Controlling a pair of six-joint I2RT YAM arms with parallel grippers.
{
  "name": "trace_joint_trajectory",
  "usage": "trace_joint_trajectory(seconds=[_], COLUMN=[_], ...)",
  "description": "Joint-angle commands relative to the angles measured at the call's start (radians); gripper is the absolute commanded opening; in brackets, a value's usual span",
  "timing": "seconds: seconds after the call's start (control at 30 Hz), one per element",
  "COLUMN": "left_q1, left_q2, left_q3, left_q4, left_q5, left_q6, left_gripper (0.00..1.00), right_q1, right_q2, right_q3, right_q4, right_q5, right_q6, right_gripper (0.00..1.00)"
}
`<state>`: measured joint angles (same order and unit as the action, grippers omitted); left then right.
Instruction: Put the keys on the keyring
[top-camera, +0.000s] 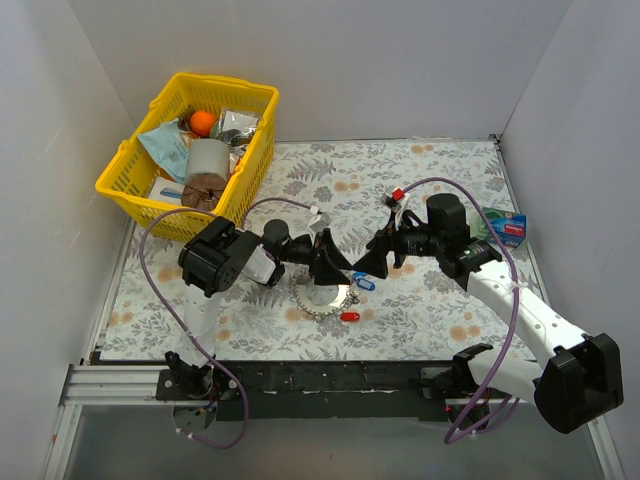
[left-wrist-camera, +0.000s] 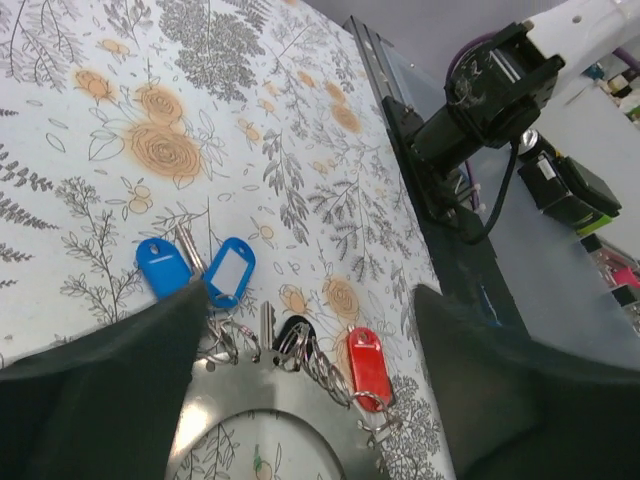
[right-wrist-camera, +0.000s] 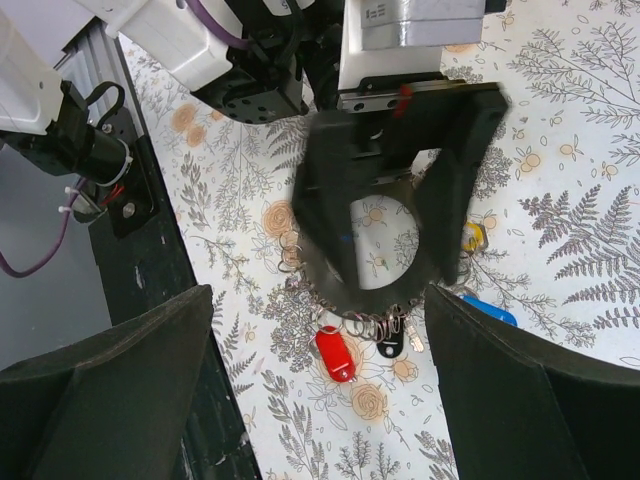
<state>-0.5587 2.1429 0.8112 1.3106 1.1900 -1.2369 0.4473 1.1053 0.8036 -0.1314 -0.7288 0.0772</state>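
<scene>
Keys (left-wrist-camera: 368, 365) with red, blue, black and yellow tags cluster at the edge of the beaded keyring (top-camera: 308, 306) lying flat on the flowered counter (top-camera: 430, 300), and we see the left gripper (left-wrist-camera: 310, 320) straddling it, partly spread and gripping nothing, while the right gripper (right-wrist-camera: 315, 300) hovers just beside, wide and empty.

Black-and-white arms (top-camera: 528, 318), purple cables (top-camera: 440, 181)

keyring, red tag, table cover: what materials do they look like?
Keyring: bare metal, silvery and polished; it reflects light.
Red tag: likely plastic, glossy, with a highlight on its face.
Table cover: printed floral sheet, matte; whether it is cloth or vinyl I cannot tell.
</scene>
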Motion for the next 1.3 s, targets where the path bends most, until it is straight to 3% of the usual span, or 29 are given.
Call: trace_joint_trajectory(seconds=[0.0, 0.27, 0.33, 0.53, 0.67, 0.8, 1.0, 1.13, 1.27], left_q1=[-0.001, -0.001, -0.001, -0.001, -0.004, -0.01, -0.012, -0.01, -0.012], left_q2=[-0.067, -0.176, -0.207, -0.311, -0.363, -0.454, -0.523, -0.541, -0.598], left_q3=[-0.014, -0.03, -0.041, -0.008, 0.063, 0.059, 0.157, 0.209, 0.16], left_q4=[0.457, 0.225, 0.161, -0.2, -0.547, -0.709, -1.04, -1.244, -1.245], left_q5=[-0.023, -0.082, -0.163, -0.314, -0.403, -0.562, -0.87, -0.951, -1.021], left_q6=[-0.01, 0.135, 0.2, 0.364, 0.48, 0.6, 0.597, 0.564, 0.505], left_gripper=[0.98, 0.98, 0.98, 0.98, 0.98, 0.98, 0.98, 0.98, 0.98], right_q1=[-0.001, -0.002, -0.001, -0.001, -0.001, -0.001, -0.001, -0.001, -0.002], right_q2=[-0.025, -0.025, -0.027, -0.03, -0.028, -0.025, -0.004, 0.013, 0.024], right_q3=[-0.001, -0.003, -0.001, -0.007, -0.007, -0.009, -0.007, 0.003, 0.012], right_q4=[0.007, 0.015, 0.016, 0.018, 0.021, 0.029, 0.032, 0.027, 0.015], right_q5=[0.002, -0.001, 0.002, 0.003, 0.002, 0.006, 0.015, 0.034, 0.052], right_q6=[-0.011, -0.005, -0.007, -0.005, -0.007, -0.004, 0.001, 0.006, 0.006], right_gripper=[0.94, 0.94, 0.94, 0.94, 0.94, 0.94, 0.94, 0.94, 0.94])
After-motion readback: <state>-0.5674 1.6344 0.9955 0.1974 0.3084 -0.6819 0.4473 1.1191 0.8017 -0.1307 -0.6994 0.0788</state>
